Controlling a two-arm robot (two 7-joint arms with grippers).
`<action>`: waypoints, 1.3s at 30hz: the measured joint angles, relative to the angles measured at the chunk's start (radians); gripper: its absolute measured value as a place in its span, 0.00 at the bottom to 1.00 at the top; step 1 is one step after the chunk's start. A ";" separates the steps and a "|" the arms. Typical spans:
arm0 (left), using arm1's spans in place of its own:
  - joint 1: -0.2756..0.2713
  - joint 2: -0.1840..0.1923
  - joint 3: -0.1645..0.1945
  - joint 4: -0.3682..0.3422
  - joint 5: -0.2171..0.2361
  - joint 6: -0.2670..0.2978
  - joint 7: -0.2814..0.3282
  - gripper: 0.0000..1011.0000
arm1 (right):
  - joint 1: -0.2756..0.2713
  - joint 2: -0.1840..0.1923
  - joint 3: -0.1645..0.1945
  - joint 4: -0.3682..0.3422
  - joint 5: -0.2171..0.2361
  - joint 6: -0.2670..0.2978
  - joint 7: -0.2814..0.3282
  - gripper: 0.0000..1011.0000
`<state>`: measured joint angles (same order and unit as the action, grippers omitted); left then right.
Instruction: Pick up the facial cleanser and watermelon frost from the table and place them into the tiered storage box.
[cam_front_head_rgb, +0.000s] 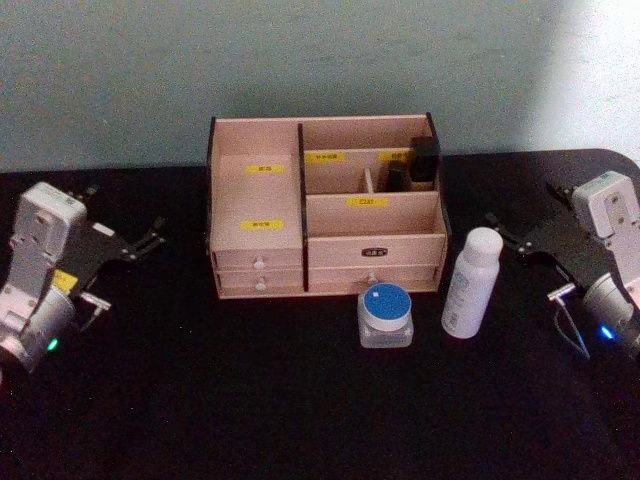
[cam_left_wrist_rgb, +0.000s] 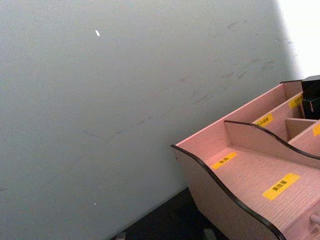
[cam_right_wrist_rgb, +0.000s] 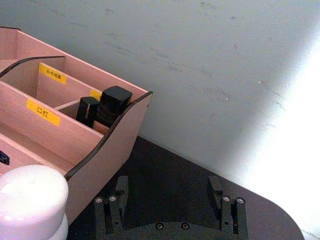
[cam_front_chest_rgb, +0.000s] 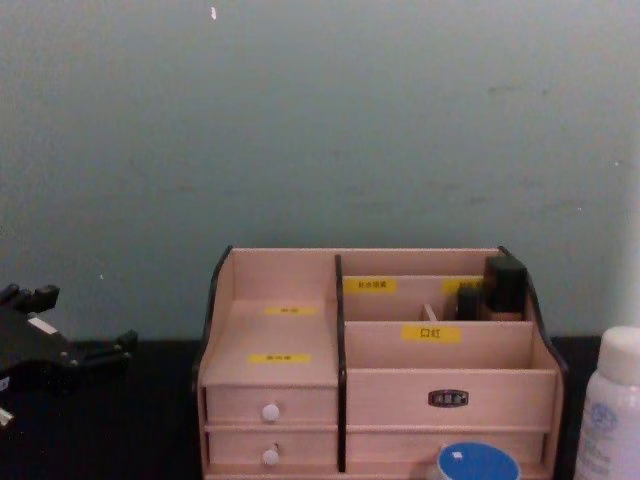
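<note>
The tiered storage box (cam_front_head_rgb: 256, 200) stands at the back middle of the black table, its compartments open at the top. Just in front of its right half sits the watermelon frost (cam_front_head_rgb: 385, 316), a squat jar with a blue lid. To the right of the jar the facial cleanser (cam_front_head_rgb: 471, 283) stands upright, a tall white bottle. My left gripper (cam_front_head_rgb: 148, 240) hovers open left of the box, well away from both items. My right gripper (cam_front_head_rgb: 508, 235) is open just right of the bottle, empty. The right wrist view has the bottle's cap (cam_right_wrist_rgb: 31, 196) beside the box wall (cam_right_wrist_rgb: 107, 150).
Two black items (cam_front_head_rgb: 420, 163) stand in the box's back right compartment. A grey wall rises behind the table. Black tabletop (cam_front_head_rgb: 300, 410) lies open in front of the jar and bottle and beside the box on the left.
</note>
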<state>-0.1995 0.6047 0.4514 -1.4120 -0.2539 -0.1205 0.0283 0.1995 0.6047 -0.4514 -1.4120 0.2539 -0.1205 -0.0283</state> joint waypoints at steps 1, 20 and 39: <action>0.000 0.000 0.000 0.000 0.000 0.000 0.000 0.99 | 0.000 0.000 0.000 0.000 0.000 0.000 0.000 0.99; 0.000 0.000 0.000 0.000 0.000 0.000 0.000 0.99 | 0.000 0.000 0.000 0.000 0.000 0.000 0.000 0.99; 0.000 0.000 0.000 0.000 0.000 0.000 0.000 0.99 | 0.000 0.000 0.000 0.000 0.000 0.000 0.000 0.99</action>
<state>-0.1995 0.6047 0.4514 -1.4120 -0.2539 -0.1205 0.0283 0.1995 0.6047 -0.4514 -1.4120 0.2539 -0.1205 -0.0283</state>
